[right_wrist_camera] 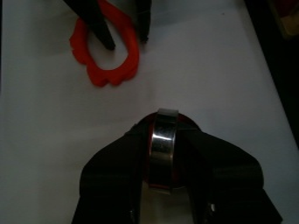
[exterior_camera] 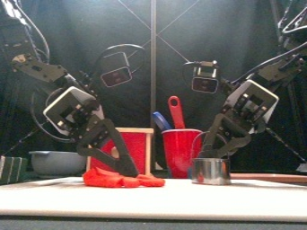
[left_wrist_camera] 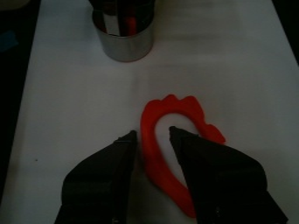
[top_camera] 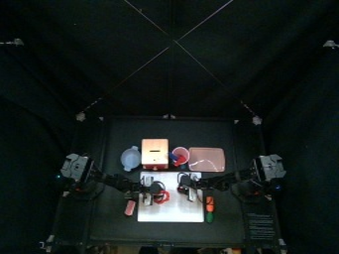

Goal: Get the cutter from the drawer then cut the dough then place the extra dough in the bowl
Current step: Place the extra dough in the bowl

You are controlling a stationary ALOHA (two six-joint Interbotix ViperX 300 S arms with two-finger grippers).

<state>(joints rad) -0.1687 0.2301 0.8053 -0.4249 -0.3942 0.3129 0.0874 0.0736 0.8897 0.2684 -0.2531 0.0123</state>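
Left claw (left_wrist_camera: 153,140): tips down on the board, jaws open about one side of the ring, with the red strip running between them.
Ring (left_wrist_camera: 201,129): red dough with a ragged outer edge, lying flat. One side is between the left claw's open jaws and the rest of the loop lies ahead of that claw, toward the right claw.
Right claw (right_wrist_camera: 163,121): clamped on the cutter, one jaw on each side of its strap handle, tilted down from the right arm.
Cutter (exterior_camera: 213,171): round metal, standing upright with its foot on the board directly below the right claw. Red shows inside it. It is near the ring but not touching it.
Board (top_camera: 169,216): white, under both claws, carrying the ring and the cutter.
Cup (exterior_camera: 180,151): red, behind the claws and between them, with a blue knife (exterior_camera: 160,121) and a red knife (exterior_camera: 175,108) standing in it.
Box (exterior_camera: 135,148): pale wood with a red front, behind the left claw and just beside the cup.
Bowl (exterior_camera: 54,162): blue-grey, behind the left claw on its outer side, off the board. Its contents cannot be seen.
Tray (top_camera: 205,157): pink, behind the right claw, on the far side of the cup from the box.
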